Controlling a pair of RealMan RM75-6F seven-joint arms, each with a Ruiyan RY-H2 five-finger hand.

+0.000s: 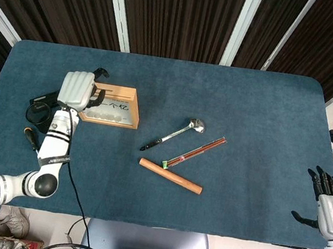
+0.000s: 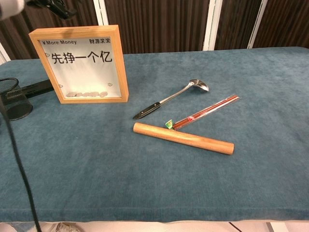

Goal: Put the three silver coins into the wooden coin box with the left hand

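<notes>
My left hand (image 1: 76, 90) hangs over the left end of the box (image 2: 79, 64); its fingers (image 1: 97, 96) are above the top edge, and I can see nothing between them. The box stands upright on the cloth (image 1: 250, 112), its long axis running left to right, its clear front turned toward my chest. Inside, the coins (image 2: 87, 94) lie in a row along the bottom, far below my fingers, touching or overlapping one another. I cannot count them surely. My right hand (image 1: 329, 205) sits well apart at the table's far right edge, fingers spread and holding nothing. To the right of the box lie a ladle (image 1: 174, 136), chopsticks (image 1: 195, 152) and a dowel (image 1: 170, 176). Left of my left hand stands a black cup (image 2: 12, 101).
</notes>
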